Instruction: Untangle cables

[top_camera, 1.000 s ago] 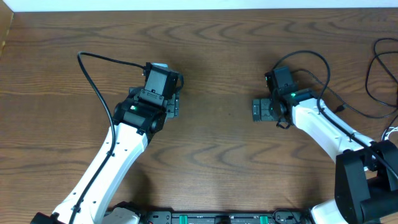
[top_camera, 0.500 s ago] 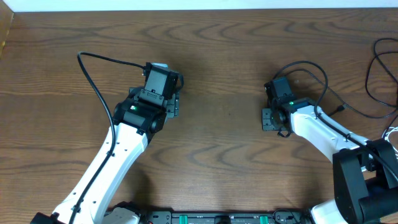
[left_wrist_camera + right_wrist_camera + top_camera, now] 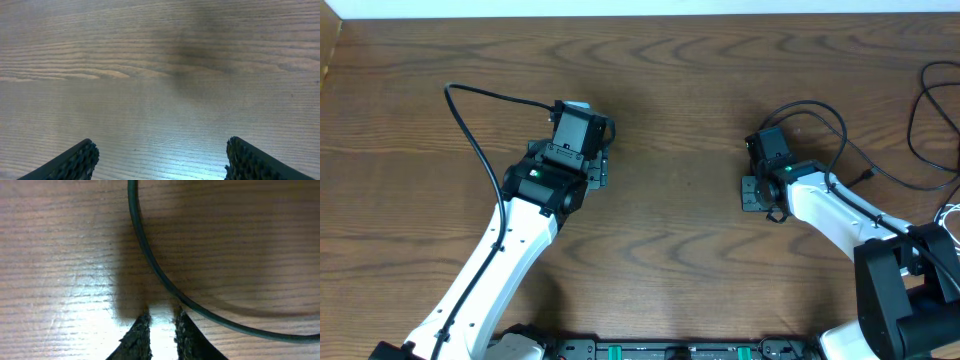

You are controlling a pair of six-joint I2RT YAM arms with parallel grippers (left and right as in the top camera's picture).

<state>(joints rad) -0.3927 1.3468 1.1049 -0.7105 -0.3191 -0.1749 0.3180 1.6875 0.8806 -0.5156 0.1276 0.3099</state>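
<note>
The black cable point(image 3: 912, 130) lies in loops near the table's right edge, and a bit of the white cable point(image 3: 950, 212) shows at the far right edge. My right gripper point(image 3: 748, 192) is close to the black cable, pointing down at the wood. In the right wrist view its jaws point(image 3: 162, 322) stand almost together, with only bare table in the thin gap. A dark cord point(image 3: 150, 260) curves just past the right fingertip; I cannot tell whose it is. My left gripper point(image 3: 603, 150) sits left of centre, open over bare wood point(image 3: 160, 162).
The left arm's own black wire point(image 3: 470, 125) arcs over the table at the left. The right arm's wire point(image 3: 815, 105) loops above its wrist. The table's far edge point(image 3: 640, 16) runs along the top.
The right gripper's jaws have closed from wide open to nearly together, and it has shifted slightly toward the front. The left arm has not moved.
</note>
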